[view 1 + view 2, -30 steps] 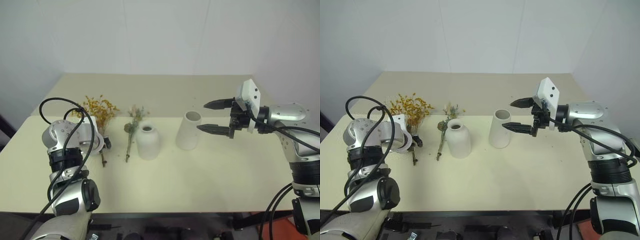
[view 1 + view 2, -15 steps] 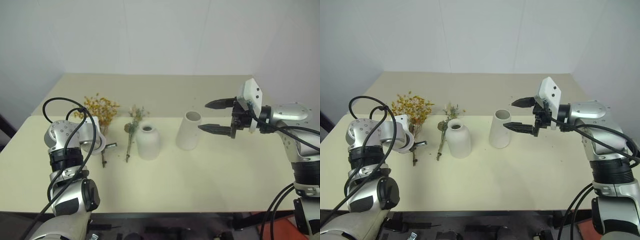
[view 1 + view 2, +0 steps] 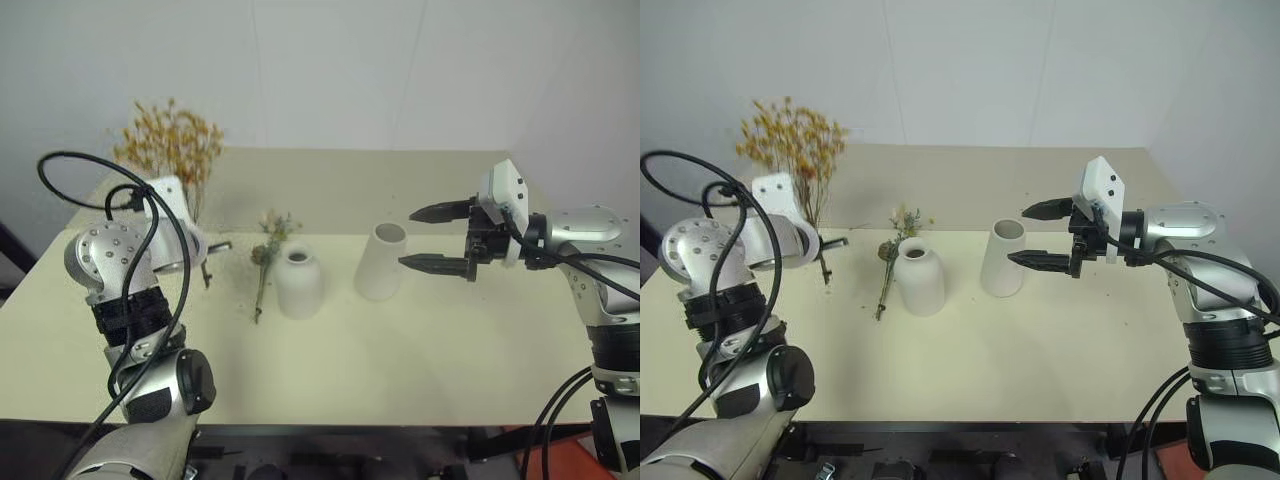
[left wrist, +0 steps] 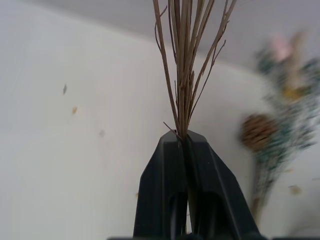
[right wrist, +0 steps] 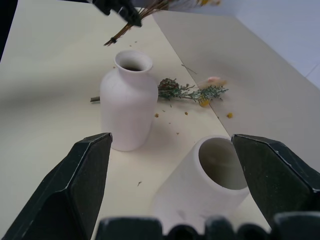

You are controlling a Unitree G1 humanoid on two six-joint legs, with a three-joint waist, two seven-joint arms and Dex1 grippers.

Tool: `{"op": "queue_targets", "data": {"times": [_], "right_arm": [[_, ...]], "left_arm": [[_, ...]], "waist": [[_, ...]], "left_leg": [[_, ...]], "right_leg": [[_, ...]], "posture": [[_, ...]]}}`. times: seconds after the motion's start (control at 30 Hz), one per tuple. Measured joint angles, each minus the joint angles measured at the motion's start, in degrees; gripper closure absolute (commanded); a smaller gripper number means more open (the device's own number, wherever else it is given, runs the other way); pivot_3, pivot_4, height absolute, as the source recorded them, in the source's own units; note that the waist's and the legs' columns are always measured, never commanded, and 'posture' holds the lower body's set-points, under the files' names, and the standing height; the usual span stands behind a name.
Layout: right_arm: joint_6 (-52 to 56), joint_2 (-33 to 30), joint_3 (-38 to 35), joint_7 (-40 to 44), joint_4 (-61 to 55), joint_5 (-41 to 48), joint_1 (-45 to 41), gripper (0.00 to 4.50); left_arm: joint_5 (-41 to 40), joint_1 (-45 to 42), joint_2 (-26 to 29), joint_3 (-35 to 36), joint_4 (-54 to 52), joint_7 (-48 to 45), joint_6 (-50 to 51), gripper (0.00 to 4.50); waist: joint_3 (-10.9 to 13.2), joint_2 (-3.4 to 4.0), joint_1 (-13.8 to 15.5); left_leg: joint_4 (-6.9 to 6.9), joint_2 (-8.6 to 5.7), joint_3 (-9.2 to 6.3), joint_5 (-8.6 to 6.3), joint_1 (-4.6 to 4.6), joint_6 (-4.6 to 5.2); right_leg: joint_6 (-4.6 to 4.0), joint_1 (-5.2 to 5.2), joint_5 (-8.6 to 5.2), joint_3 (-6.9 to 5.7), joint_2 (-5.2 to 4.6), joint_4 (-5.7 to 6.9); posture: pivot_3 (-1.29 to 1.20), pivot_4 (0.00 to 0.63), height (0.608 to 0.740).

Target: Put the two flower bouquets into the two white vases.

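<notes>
My left gripper [image 3: 213,246] is shut on the stems of the bushy yellow-orange bouquet [image 3: 170,135], held upright above the table's left side; its fingers [image 4: 165,175] pinch the thin brown stems [image 4: 185,65]. The grey-green sprig bouquet [image 3: 265,255] lies flat on the table just left of the short rounded white vase [image 3: 297,283]. The taller cone-shaped white vase [image 3: 380,262] stands to that vase's right, its mouth tipped toward my right gripper [image 3: 407,238]. That gripper hovers open just right of the cone vase, level with its top, holding nothing.
The pale yellow table [image 3: 400,350] has a seam running across behind the vases, and a white wall rises behind its far edge. Small flower crumbs [image 5: 172,114] lie around the sprig bouquet. A black cable [image 3: 60,175] loops off my left arm.
My left gripper closed on the yellow-orange bouquet's stems and lifted the bunch off the table, swinging it upright. The right arm, the vases and the sprig bouquet stayed put.
</notes>
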Motion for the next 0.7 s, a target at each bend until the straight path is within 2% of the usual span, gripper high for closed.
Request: {"op": "queue_targets", "data": {"times": [0.13, 0.23, 0.4, 0.7], "right_arm": [[0.0, 0.0, 0.0, -0.3, -0.1, 0.0, 0.0, 0.0], [0.0, -0.2, -0.7, -1.1, -0.7, 0.0, 0.7, 0.0], [0.0, -0.4, -1.4, -2.4, -2.5, 0.0, 3.2, 0.0], [1.9, -1.3, -5.3, -6.5, -4.9, 1.0, 8.5, 0.0]], "left_arm": [[1.8, 0.3, 0.2, -4.0, -5.4, -8.7, -6.4, 4.46], [1.9, 0.7, 1.4, -6.7, -5.0, -19.7, -13.5, 4.46], [2.7, -0.6, 0.4, -11.7, 0.6, -34.8, -26.4, 4.46], [9.1, -1.6, 0.0, -26.1, 10.5, -64.8, -48.3, 4.46]], "waist": [[0.0, 0.0, 0.2], [0.0, 0.0, 0.3], [0.0, 0.0, 0.7], [0.0, 0.0, 0.5]], "left_leg": [[0.0, 0.0, 0.01, 0.02, 0.04, -0.03], [0.0, 0.0, 0.01, 0.03, 0.02, -0.03], [0.01, 0.0, 0.03, 0.03, 0.01, -0.02], [0.0, 0.01, 0.09, 0.04, 0.01, 0.01]], "right_leg": [[0.0, 0.04, 0.0, 0.0, 0.01, 0.0], [0.0, 0.03, 0.0, -0.01, 0.04, -0.02], [0.0, 0.08, 0.0, -0.02, 0.03, -0.07], [0.01, 0.09, -0.01, -0.02, 0.06, -0.1]], "posture": [[0.0, 0.15, 0.74], [0.0, 0.15, 0.74], [0.0, 0.15, 0.74], [0.0, 0.15, 0.74]]}}
